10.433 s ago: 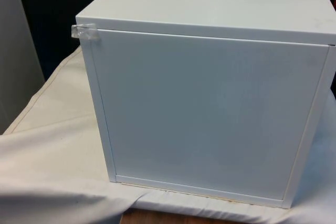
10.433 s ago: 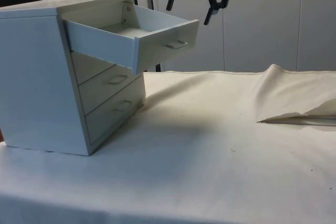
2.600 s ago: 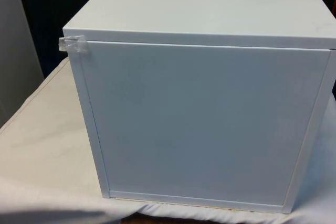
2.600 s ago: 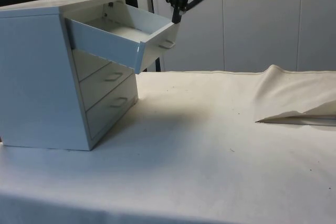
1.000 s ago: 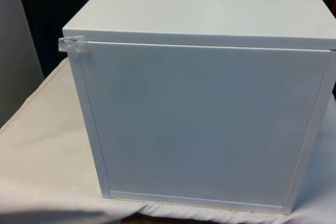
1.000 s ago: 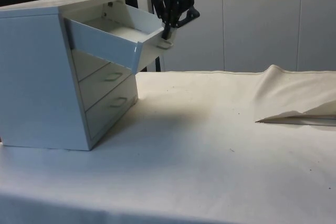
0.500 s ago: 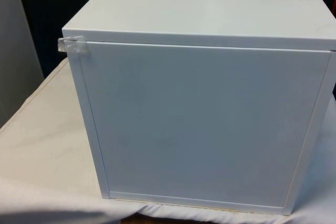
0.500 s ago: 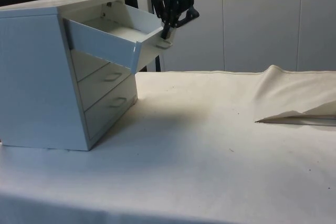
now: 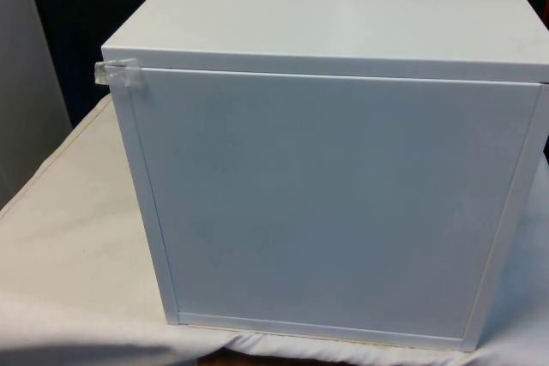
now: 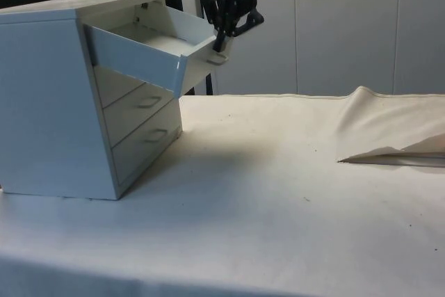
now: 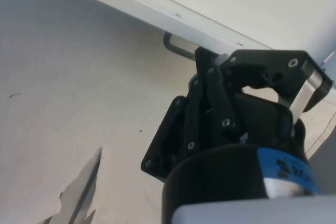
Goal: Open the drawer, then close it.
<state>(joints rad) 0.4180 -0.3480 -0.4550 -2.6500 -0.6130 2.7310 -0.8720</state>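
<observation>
A white chest of drawers (image 10: 49,102) stands on the cloth and turns its plain back (image 9: 326,203) to the front view. Its top drawer (image 10: 153,50) is pulled partly out, and I can see its bare inside. My black gripper (image 10: 222,41) is shut, with its fingertips down at the drawer's front panel, right by the handle (image 10: 217,59). In the wrist view the closed fingers (image 11: 207,77) point at the metal handle (image 11: 176,48), just under the drawer's top edge (image 11: 157,14). Nothing is held between the fingers.
The two lower drawers (image 10: 147,104) (image 10: 158,135) are closed. A raised fold in the cloth (image 10: 389,137) lies at the side view's right. A scrap of clear tape (image 9: 116,73) sticks to the chest's back corner. Open cloth stretches before the drawers.
Earlier the gripper hung open above a drawer pulled further out; it has since shut and come down to the drawer's front, which has slid partly in. Over the last second almost nothing moves.
</observation>
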